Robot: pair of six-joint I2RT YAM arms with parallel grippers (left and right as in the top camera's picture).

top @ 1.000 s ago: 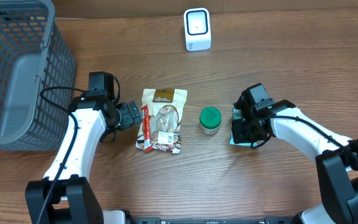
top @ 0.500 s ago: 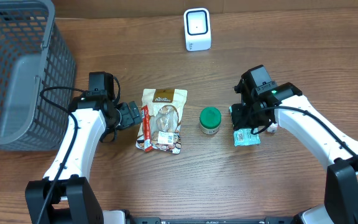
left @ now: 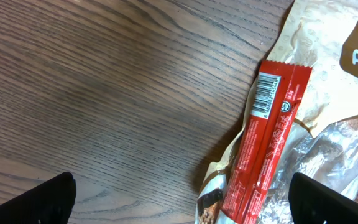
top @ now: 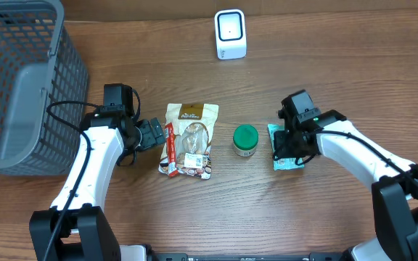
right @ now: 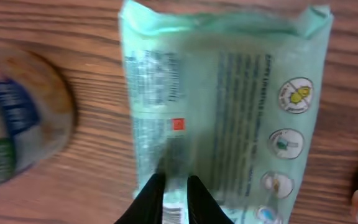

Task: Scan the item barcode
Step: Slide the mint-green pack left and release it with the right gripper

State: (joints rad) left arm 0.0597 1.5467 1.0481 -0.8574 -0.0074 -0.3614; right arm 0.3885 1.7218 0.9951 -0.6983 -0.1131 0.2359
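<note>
Looks to me like the step in hand is getting a proper hold on the mint packet. It lies flat on the worktop, just right of the green-lidded jar and well short of the scanner at the far edge. I'd take it by an edge rather than the middle so the fingers don't cover the print, lift clear of the jar, then turn the printed face square to the scanner window. The left gripper has its jaws wide open and empty, just beside the red bar that lies along the snack bag. The right gripper has its jaws only a crack apart, tips down on the packet's printed side. I can't tell whether they're pinching a fold or just resting.
</note>
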